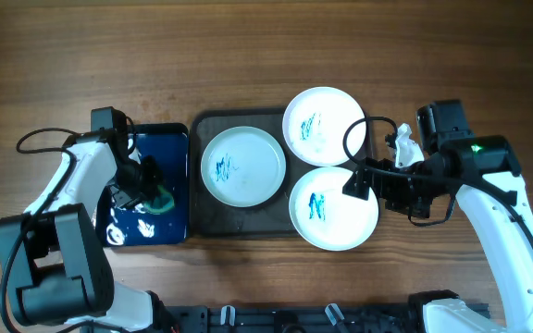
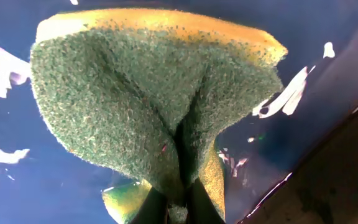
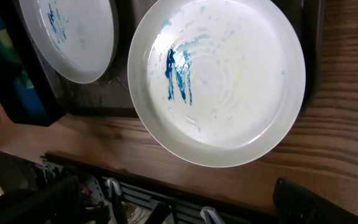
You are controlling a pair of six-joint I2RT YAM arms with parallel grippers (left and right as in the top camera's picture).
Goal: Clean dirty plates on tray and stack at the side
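Pinching a green-and-yellow sponge along a deep fold, the left jaws are clamped on it over the glossy blue tray toward the table's left edge. The right jaws stand wide apart, holding nothing, just beside the nearest plate. So narrow a bite may let the sponge twist or slip under scrubbing pressure. The nearest plate and the far plate overhang the grey tray mid-table and could tip or skate when pressed. The central plate lies fully inside. All three are white, shallow and scribbled blue.
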